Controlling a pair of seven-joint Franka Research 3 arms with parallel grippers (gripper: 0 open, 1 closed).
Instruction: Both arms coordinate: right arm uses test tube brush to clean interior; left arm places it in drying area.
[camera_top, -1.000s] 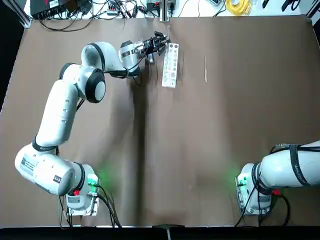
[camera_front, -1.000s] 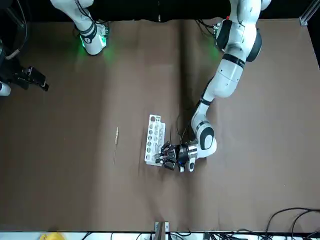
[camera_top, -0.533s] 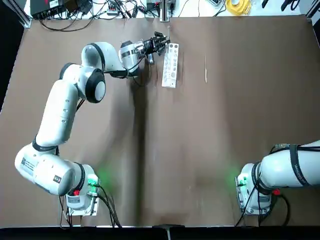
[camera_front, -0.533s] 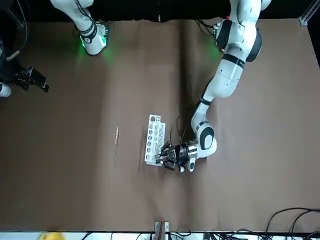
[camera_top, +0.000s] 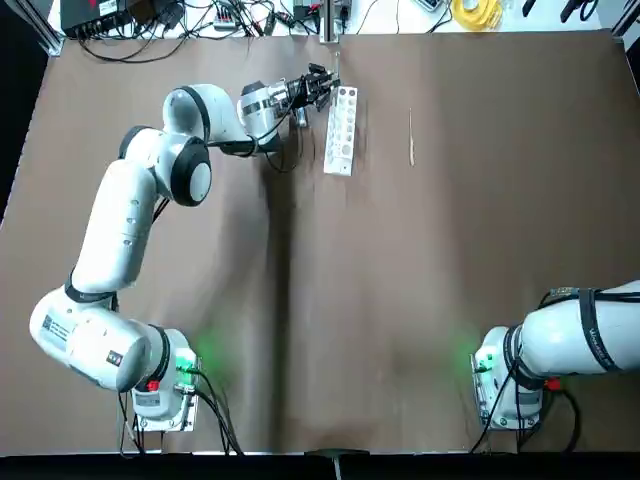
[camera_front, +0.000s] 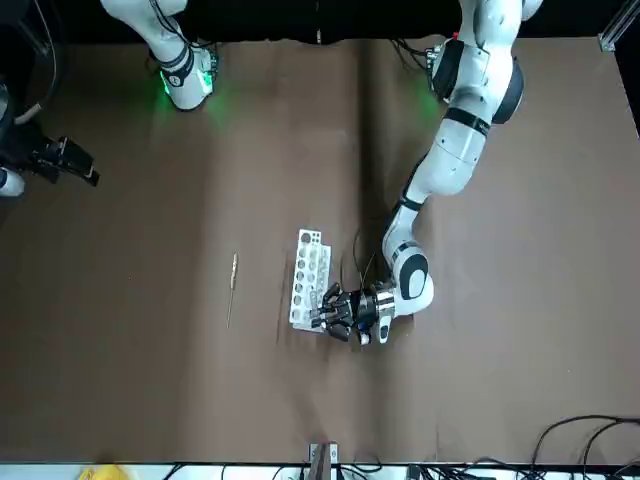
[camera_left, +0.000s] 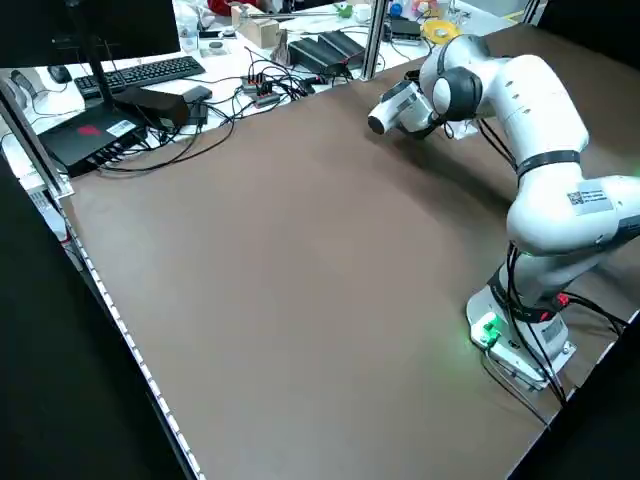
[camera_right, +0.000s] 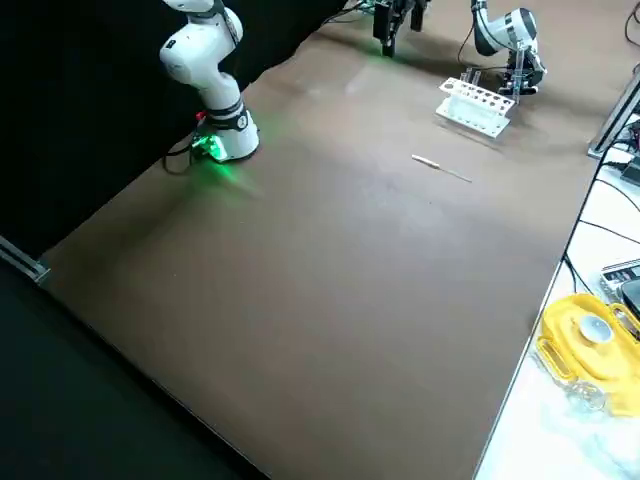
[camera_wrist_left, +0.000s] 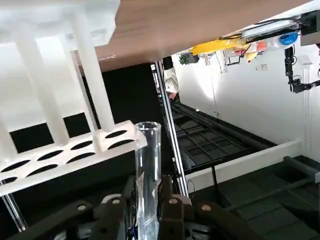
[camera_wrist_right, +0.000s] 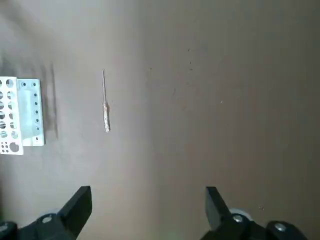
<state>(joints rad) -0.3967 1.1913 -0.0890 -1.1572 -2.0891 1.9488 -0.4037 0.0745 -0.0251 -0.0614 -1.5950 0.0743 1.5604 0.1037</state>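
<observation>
The white rack (camera_top: 341, 130) that serves as drying area lies at the table's far side, near the middle. My left gripper (camera_top: 318, 82) reaches low to the rack's far end and is shut on a clear glass tube (camera_wrist_left: 146, 170). In the left wrist view the tube stands between the fingers, just beside the rack's end holes (camera_wrist_left: 116, 135). The test tube brush (camera_top: 411, 137), a thin pale stick, lies flat on the table to the right of the rack, untouched. My right gripper (camera_wrist_right: 148, 210) hangs open high above the table, far from both; the brush (camera_wrist_right: 105, 102) shows below it.
The brown table (camera_top: 400, 300) has cables and electronics (camera_top: 150, 15) along its far edge and a yellow object (camera_top: 477, 12) past the far right. The right arm (camera_top: 575, 340) reaches out to the right from its base at the near right.
</observation>
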